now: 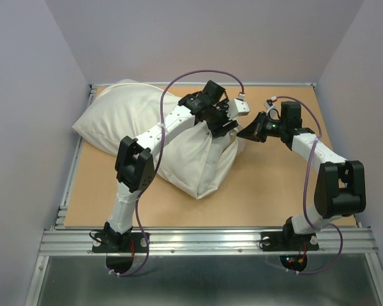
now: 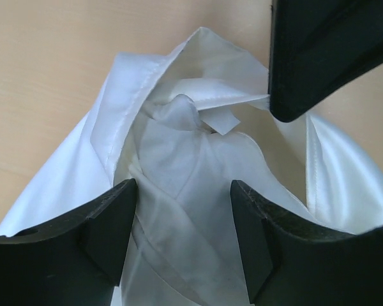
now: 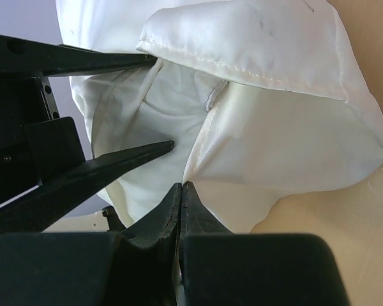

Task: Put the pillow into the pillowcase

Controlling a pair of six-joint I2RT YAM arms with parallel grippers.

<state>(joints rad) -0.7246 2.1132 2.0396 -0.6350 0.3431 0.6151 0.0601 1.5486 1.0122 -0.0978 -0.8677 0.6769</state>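
Observation:
The cream pillowcase (image 1: 195,162) lies wrinkled across the table's middle, its hemmed mouth (image 3: 242,67) turned right toward both grippers. Inside that mouth sits bunched greyish-white fabric, the pillow (image 2: 179,140). A plump white bulk (image 1: 115,118) fills the far left; I cannot tell whether bare pillow or case shows there. My left gripper (image 1: 220,124) (image 2: 184,188) hangs open over the mouth, its fingers on either side of the bunched fabric. My right gripper (image 1: 246,132) (image 3: 182,185) is shut on the pillowcase's edge at the mouth's right side.
The wooden table (image 1: 274,191) is bare to the right and in front of the fabric. A metal rail (image 1: 210,239) runs along the near edge, another along the left side. Grey walls stand close around. Purple cables loop above both arms.

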